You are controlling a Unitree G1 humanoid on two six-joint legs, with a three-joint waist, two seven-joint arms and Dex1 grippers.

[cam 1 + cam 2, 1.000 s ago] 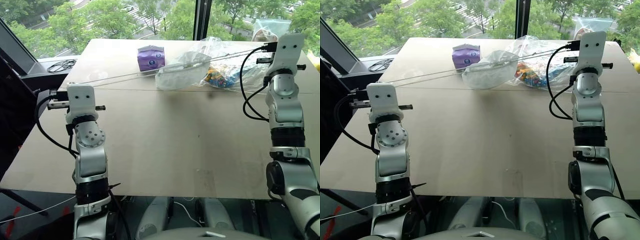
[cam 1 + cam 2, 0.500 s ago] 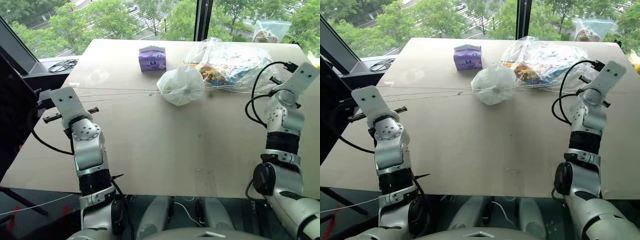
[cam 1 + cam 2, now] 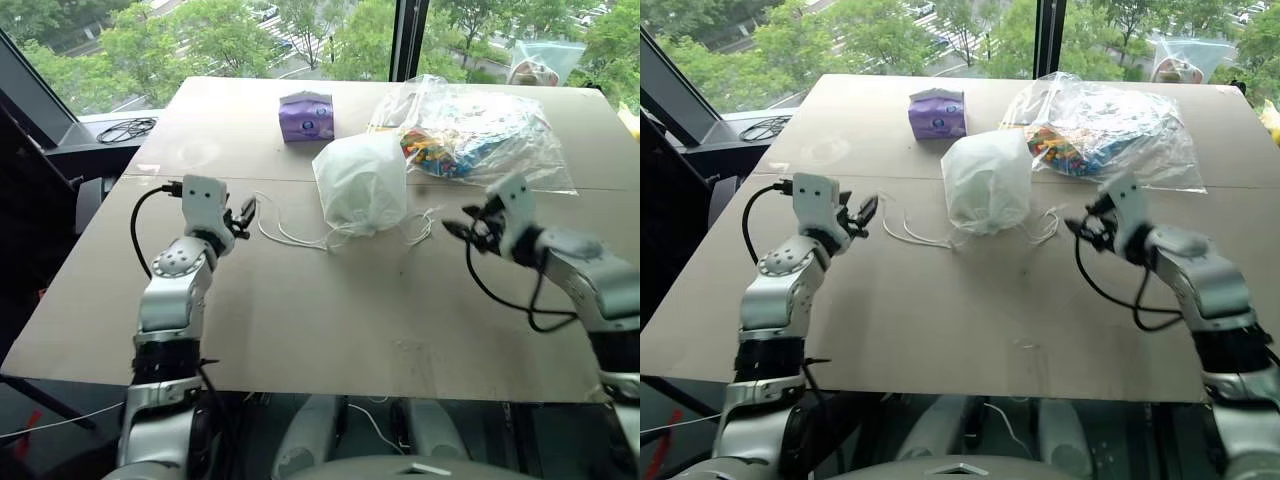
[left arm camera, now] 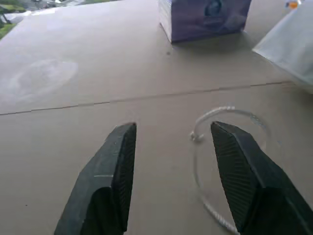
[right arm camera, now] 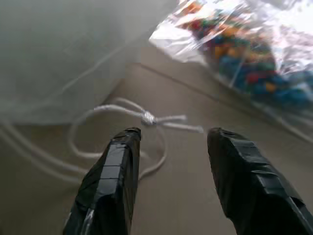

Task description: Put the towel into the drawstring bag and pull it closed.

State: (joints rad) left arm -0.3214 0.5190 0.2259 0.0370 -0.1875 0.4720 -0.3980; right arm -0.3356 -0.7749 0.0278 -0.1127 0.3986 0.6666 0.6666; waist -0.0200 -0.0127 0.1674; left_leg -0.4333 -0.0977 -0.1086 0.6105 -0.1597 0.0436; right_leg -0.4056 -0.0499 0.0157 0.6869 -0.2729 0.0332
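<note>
The white drawstring bag (image 3: 362, 185) lies bunched in the middle of the table, its mouth towards me. The towel is hidden. Slack white cords trail from the bag on both sides: a left cord (image 3: 285, 232) and a right cord (image 3: 420, 228). My left gripper (image 3: 245, 213) hovers low just left of the left cord, open, with the knotted loop (image 4: 198, 137) lying between its fingers (image 4: 115, 166). Just right of the right cord, my right gripper (image 3: 458, 232) is open too, and the cord's knot (image 5: 146, 117) rests on the table ahead of it.
A purple tissue pack (image 3: 305, 115) stands behind the bag. A clear plastic bag (image 3: 470, 135) of colourful pieces lies at the back right, close to the white bag. A black cable (image 3: 125, 130) lies on the ledge left of the table.
Both grippers have opened and dropped the cords, which were stretched taut and now lie slack. Both arms have come down and inward towards the bag, which has settled on the table.
</note>
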